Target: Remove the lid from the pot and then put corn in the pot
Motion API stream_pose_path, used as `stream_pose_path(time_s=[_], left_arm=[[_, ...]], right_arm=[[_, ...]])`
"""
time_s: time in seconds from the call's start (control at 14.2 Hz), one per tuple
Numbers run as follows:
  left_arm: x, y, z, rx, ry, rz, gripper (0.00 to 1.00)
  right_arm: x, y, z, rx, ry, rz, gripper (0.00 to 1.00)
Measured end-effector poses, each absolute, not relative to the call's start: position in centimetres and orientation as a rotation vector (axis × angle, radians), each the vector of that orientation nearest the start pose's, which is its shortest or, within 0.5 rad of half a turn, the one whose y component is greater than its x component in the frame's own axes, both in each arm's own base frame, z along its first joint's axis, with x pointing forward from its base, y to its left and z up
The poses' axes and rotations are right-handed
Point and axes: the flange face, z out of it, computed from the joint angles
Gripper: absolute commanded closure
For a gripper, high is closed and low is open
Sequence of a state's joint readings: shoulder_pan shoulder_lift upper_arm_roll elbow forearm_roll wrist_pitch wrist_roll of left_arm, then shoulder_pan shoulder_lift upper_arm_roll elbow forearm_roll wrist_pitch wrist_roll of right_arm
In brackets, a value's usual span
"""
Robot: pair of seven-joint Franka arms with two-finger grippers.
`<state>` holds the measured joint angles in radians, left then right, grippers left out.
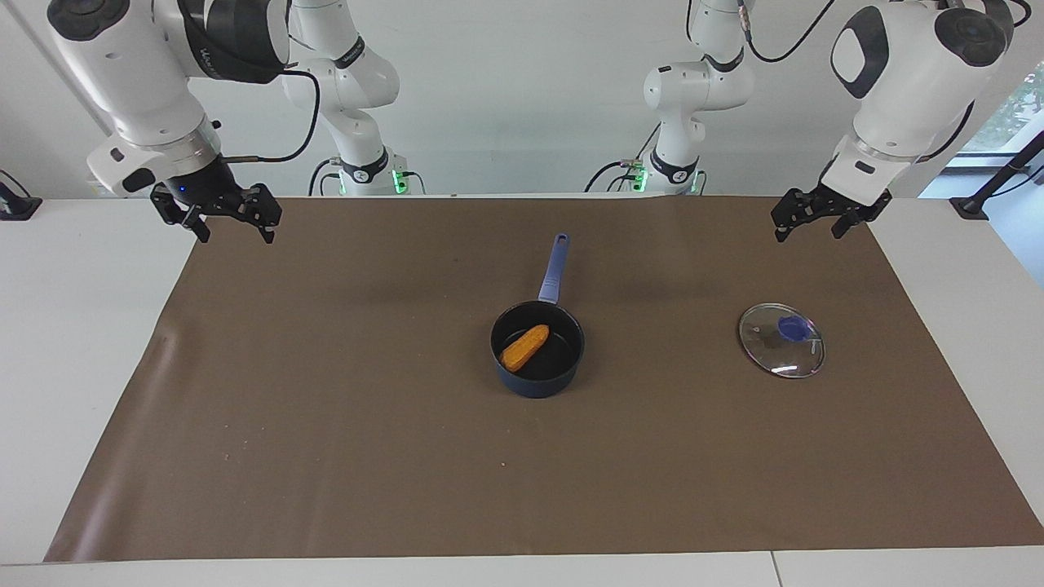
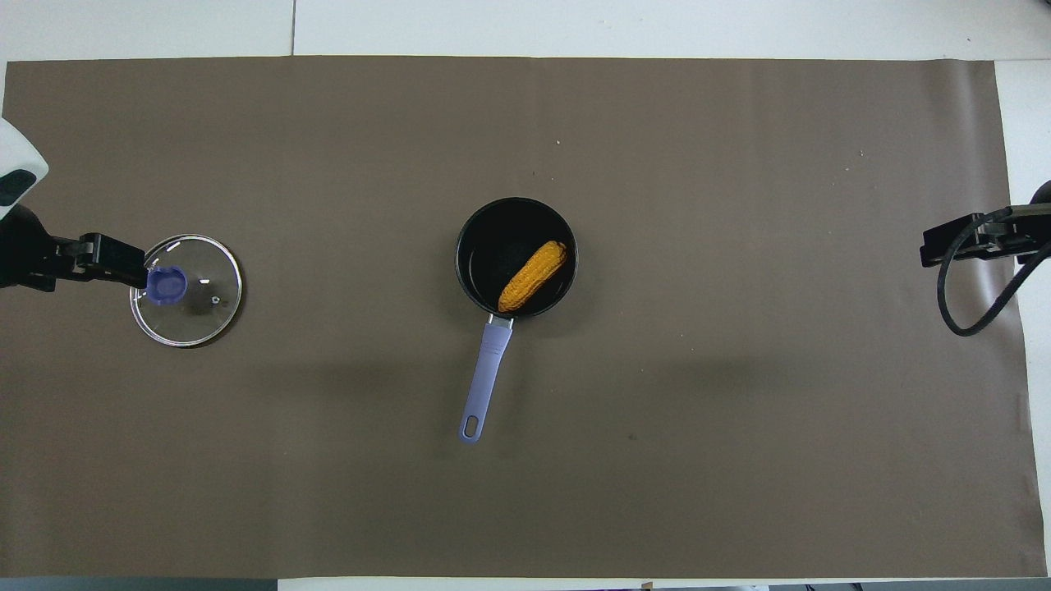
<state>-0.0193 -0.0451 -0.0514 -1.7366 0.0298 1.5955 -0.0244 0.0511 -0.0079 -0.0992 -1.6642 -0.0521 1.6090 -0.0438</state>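
The dark blue pot (image 1: 563, 371) stands at the middle of the brown mat, its lighter blue handle (image 1: 554, 269) pointing toward the robots. The orange-yellow corn (image 1: 524, 346) lies inside the pot. The glass lid (image 1: 767, 346) with its blue knob (image 1: 794, 328) lies flat on the mat toward the left arm's end. My left gripper (image 1: 809, 234) is open and empty, raised over the mat by the lid and not touching it. My right gripper (image 1: 236, 237) is open and empty, raised over the mat's edge at the right arm's end. The overhead view shows the pot (image 2: 493, 238), corn (image 2: 534, 276), lid (image 2: 205, 304), left gripper (image 2: 123, 261) and right gripper (image 2: 936, 246).
The brown mat (image 1: 326, 424) covers most of the white table (image 1: 73, 342). A black cable (image 2: 977, 304) loops down from the right arm's wrist.
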Motion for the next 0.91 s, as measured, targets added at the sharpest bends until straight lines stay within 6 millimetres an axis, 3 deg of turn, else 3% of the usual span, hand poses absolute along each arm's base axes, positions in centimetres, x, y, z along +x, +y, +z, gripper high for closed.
stream_pose_path(time_s=[0.14, 0.49, 0.91], left_arm=[[53.4, -3.8, 56.7, -3.1, 0.083, 0.153, 0.0], [53.8, -5.1, 59.7, -3.106, 0.113, 0.046, 0.0], [53.8, -4.9, 59.5, -3.128, 0.096, 0.061, 0.0]], right_arm=[[55.4, -3.2, 58.4, -3.19, 0.002, 0.091, 0.0], [55.7, -3.6, 57.8, -3.19, 0.013, 0.109, 0.0], [55.7, -4.1, 57.7, -3.169, 0.035, 0.112, 0.0]])
